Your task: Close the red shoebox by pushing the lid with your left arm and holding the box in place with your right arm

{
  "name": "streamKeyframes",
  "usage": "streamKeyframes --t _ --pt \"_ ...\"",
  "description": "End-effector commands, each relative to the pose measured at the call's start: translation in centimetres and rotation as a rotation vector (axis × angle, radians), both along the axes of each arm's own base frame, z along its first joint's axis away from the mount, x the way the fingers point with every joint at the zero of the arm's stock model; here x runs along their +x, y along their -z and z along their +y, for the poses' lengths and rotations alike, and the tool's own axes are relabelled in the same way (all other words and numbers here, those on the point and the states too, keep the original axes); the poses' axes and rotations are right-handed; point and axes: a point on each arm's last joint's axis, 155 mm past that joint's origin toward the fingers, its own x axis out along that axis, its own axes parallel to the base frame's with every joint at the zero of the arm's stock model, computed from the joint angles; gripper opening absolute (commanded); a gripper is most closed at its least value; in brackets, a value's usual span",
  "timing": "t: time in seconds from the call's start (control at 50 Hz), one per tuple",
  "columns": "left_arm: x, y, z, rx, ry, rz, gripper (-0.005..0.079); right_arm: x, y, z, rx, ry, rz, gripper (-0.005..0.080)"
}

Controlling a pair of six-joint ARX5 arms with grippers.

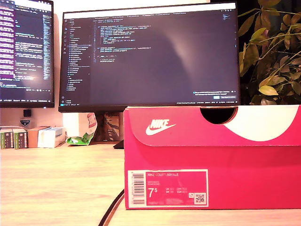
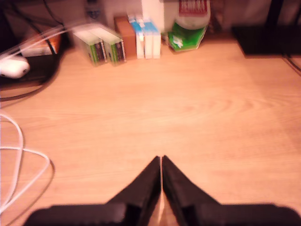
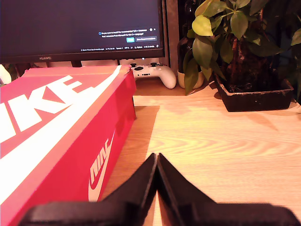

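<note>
Red shoebox [image 3: 61, 136] with lid [image 1: 188, 123] down, just beside my second gripper [image 3: 156, 157]. Both jaws pressed together, holding nothing. My first gripper [image 2: 161, 160] likewise, over bare desk [image 2: 188, 108].

monitors: two lit screens [image 1: 149, 54] at the table's [image 1: 56, 179] back
plant: potted [image 3: 244, 61]
controller: white [image 3: 153, 74]
small boxes: row [image 2: 122, 42]

My second gripper [image 3: 156, 162] hovers with jaws pressed together just beside the red shoebox [image 3: 61, 127]; beyond the box sit a white game controller [image 3: 153, 74] and potted plant [image 3: 240, 52].
</note>
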Motion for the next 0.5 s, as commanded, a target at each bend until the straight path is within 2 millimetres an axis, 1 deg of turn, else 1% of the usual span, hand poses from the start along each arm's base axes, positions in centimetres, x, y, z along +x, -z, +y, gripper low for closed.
streamKeyframes --t 0.0,0.48 --pt "0.03 1.19 0.15 0.011 -0.004 0.018 -0.0019 0.06 0.84 0.11 -0.006 -0.005 0.010 -0.0012" --pt "0.02 1.19 0.17 0.017 -0.002 0.018 -0.0019 0.06 0.83 0.11 -0.006 -0.005 0.009 -0.0012"
